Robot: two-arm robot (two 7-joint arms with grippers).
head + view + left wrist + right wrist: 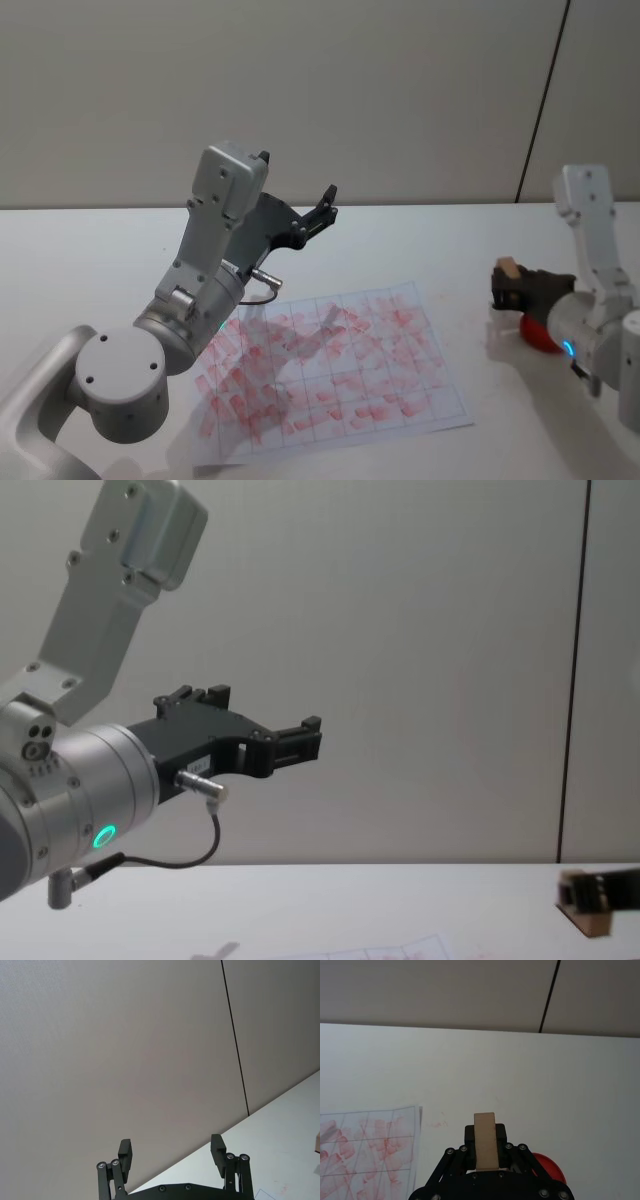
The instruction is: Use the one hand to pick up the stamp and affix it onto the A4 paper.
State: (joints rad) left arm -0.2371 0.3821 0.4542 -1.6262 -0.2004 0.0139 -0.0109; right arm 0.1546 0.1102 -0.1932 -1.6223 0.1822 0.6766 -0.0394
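While the right gripper (485, 1147) has its fingers clamped on the stamp (485, 1140), it sits low over the tabletop (545, 1075), right of the paper (330, 370) and clear of it. So the pick looks done; my read is the carry to the sheet is the step in hand.

Next move calls for: travel left until the stamp is over the paper, then tip the arm so the stamp face points down, then press. The sheet is already crowded with red marks, so a free grid cell takes some aiming.

Left gripper (171, 1152) is parked up above the paper's far left part, fingers apart, holding nothing.

View differences:
- The right wrist view shows the stamp end-on between the fingers, the paper's near edge off to one side, and a red round thing (551, 1170) just behind the gripper.
- The head view gives the whole sheet and the gap between stamp and paper.
- The chest view shows the stamp near tabletop height, side-on at the right edge.
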